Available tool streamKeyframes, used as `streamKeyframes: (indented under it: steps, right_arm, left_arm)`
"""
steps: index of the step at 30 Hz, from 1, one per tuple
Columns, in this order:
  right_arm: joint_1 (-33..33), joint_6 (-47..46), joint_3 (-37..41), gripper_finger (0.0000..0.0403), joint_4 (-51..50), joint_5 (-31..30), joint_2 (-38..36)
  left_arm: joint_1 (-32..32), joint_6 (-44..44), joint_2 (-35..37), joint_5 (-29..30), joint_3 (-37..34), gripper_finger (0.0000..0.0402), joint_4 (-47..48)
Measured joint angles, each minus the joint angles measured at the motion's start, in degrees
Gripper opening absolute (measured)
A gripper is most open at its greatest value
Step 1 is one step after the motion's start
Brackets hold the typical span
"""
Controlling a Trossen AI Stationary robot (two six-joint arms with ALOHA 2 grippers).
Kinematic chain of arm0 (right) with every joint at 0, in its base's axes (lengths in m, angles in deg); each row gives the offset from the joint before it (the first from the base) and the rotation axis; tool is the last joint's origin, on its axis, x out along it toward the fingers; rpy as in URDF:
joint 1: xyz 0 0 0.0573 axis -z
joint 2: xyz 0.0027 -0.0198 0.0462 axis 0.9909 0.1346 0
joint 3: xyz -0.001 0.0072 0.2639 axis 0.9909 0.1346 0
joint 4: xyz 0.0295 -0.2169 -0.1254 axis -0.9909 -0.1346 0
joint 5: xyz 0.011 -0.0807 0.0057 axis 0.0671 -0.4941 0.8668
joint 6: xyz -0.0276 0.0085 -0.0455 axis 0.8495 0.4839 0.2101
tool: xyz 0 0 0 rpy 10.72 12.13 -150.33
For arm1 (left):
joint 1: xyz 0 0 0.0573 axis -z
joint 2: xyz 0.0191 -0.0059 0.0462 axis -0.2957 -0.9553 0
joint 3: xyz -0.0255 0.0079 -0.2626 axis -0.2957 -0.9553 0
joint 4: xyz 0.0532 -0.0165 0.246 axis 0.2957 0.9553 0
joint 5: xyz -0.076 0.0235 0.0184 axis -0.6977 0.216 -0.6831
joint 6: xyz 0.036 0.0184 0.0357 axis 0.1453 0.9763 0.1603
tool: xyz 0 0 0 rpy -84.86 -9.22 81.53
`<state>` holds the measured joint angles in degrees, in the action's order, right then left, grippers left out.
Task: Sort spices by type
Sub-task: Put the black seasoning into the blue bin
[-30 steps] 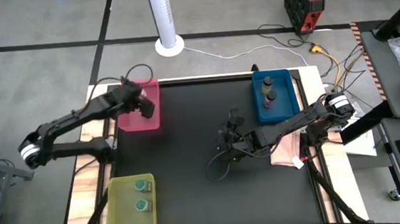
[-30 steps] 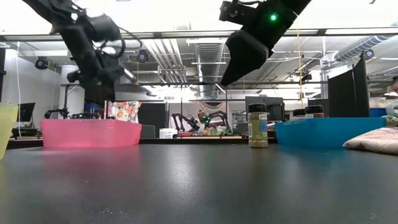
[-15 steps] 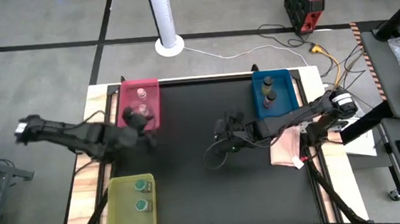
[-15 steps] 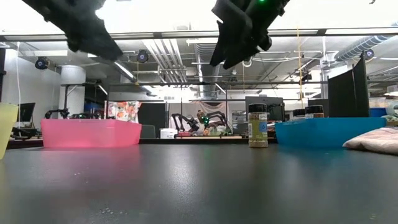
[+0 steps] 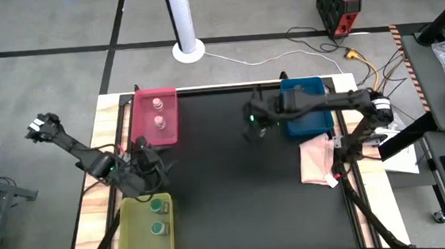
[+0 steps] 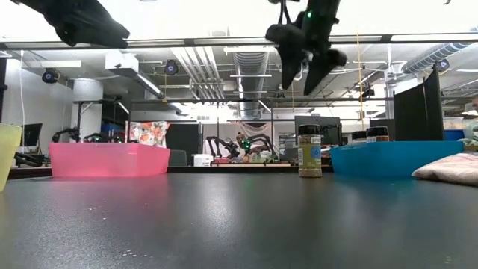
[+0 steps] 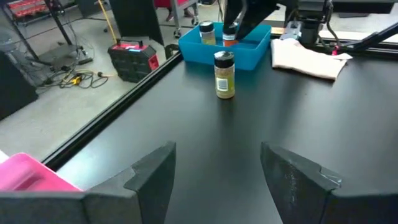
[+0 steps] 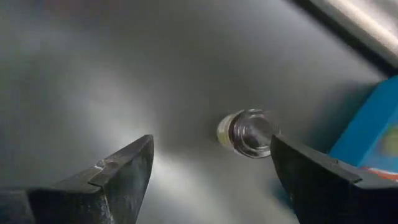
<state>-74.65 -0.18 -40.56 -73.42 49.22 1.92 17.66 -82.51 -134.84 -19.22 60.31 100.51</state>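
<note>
One spice jar with a dark cap and yellowish contents (image 6: 310, 151) stands alone on the black table just left of the blue tray (image 5: 312, 125); it also shows in the left wrist view (image 7: 224, 74). My right gripper (image 5: 252, 128) hangs open above this jar (image 8: 249, 132), pointing down, clear of it. My left gripper (image 5: 152, 163) is open above the table between the pink tray (image 5: 157, 118) and the yellow-green tray (image 5: 146, 230). Two pinkish-topped jars (image 5: 158, 114) stand in the pink tray, two green-lidded jars (image 5: 159, 215) in the yellow-green one, two dark-capped jars (image 7: 217, 34) in the blue one.
A pink cloth (image 5: 317, 161) lies on the table's right side, near the blue tray. My right arm (image 5: 324, 100) reaches across the blue tray. The black mat's middle (image 5: 227, 188) is bare. Cables and a white pole base (image 5: 188, 49) lie beyond the far edge.
My left gripper has drawn back from over the pink tray toward the near edge, stopping beside the yellow-green tray. My right gripper has swung from the table's middle toward the far edge and now hangs over the lone jar. The jars have kept their places.
</note>
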Motion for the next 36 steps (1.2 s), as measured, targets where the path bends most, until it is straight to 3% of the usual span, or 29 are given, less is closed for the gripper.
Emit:
streamKeyframes:
  steps: [3, 6, 12, 23, 36]
  right_arm:
    - [4.9, 2.1, 0.3, 0.0314, -0.3, 7.1, 0.5]
    - [8.4, 2.3, 0.6, 0.0308, -1.7, 9.6, 0.6]
    - [11.2, 3.1, 1.4, 0.0302, -1.4, 9.9, 1.0]
    - [11.3, 4.6, 1.9, 0.0316, -1.3, 9.9, 8.5]
    - [11.3, 6.3, 2.1, 0.0257, -1.2, 9.9, 16.4]
  left_arm:
    - [0.0, 0.0, -0.3, 1.4, 0.0, 0.0217, 0.0]
    - [0.0, 0.0, -0.4, 3.4, 0.0, 0.0217, 0.1]
    - [-0.1, 0.1, -0.4, 4.5, 0.0, 0.0217, 0.5]
    - [-0.1, 0.1, -0.4, 4.5, 0.0, 0.0217, 0.5]
    - [-0.1, 0.0, -0.4, 4.5, 0.0, 0.0217, 0.6]
